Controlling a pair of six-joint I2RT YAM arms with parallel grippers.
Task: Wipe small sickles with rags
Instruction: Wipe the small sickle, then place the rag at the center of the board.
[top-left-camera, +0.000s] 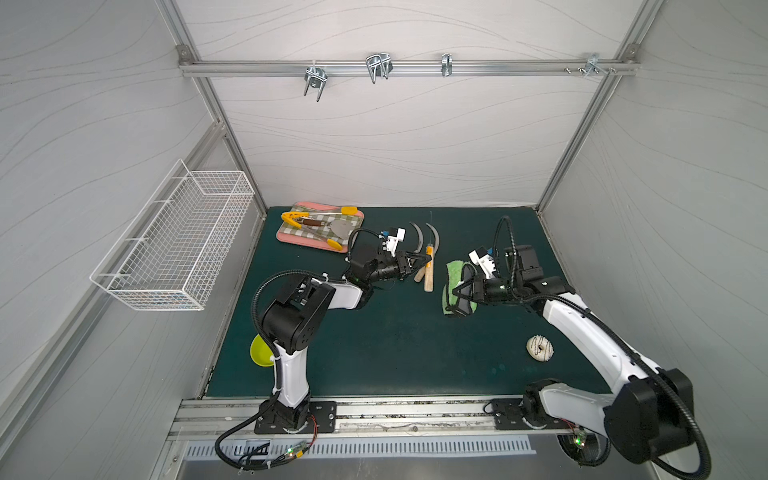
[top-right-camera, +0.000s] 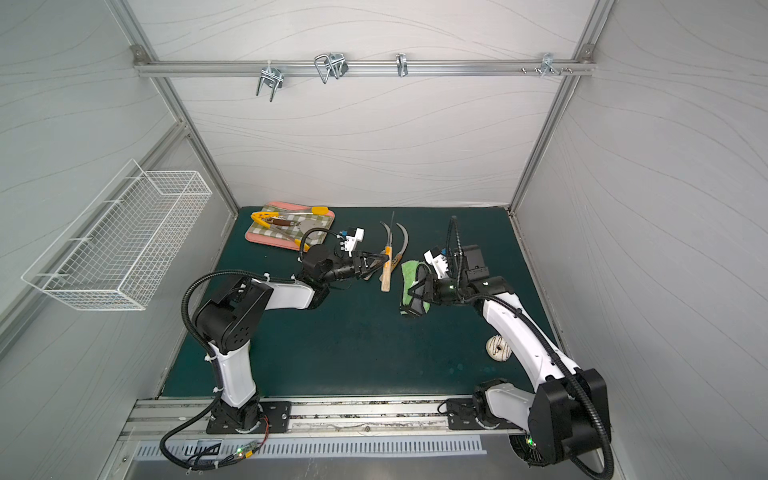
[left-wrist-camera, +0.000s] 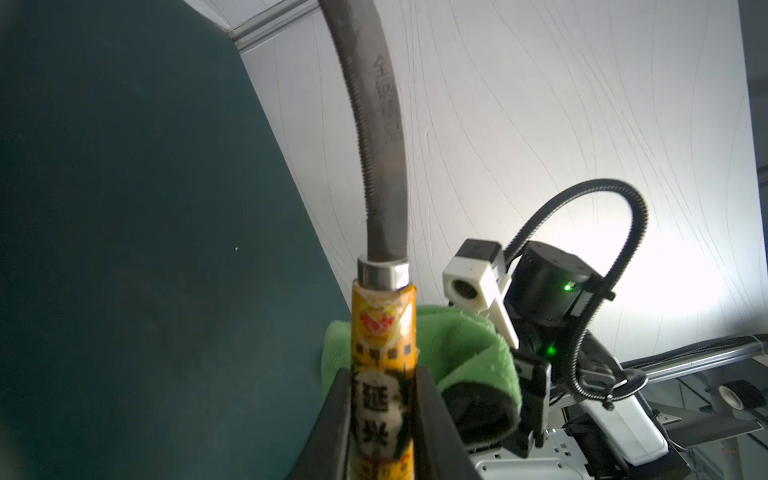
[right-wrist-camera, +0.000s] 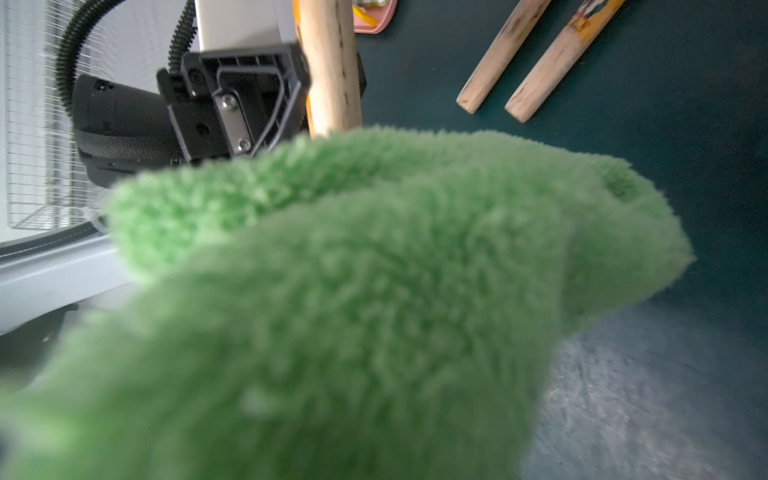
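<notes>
- A round yellow thing (top-left-camera: 259, 351) at the lower left of a top view is half hidden behind the left arm; I cannot tell what it is.
- The pink tray (top-left-camera: 286, 240), at the upper left of the mat (top-left-camera: 374, 353), holds utensils. The arm's cable covers its lower right corner.
- The left gripper (top-left-camera: 419, 262), near the centre of the frame, is clamped tight on the held sickle (left-wrist-camera: 380, 166) at its orange label. The blade tip runs off the top of the left wrist view.
- Two more sickles (right-wrist-camera: 496, 58) lie on the mat just beside it, their blades cut off by the edge of the right wrist frame.
- The rag (right-wrist-camera: 374, 270), right of centre, is pinched in the closed right gripper (top-left-camera: 456, 293). It fills the right wrist view and hides the fingers, and it probably hangs clear of the mat.
</notes>
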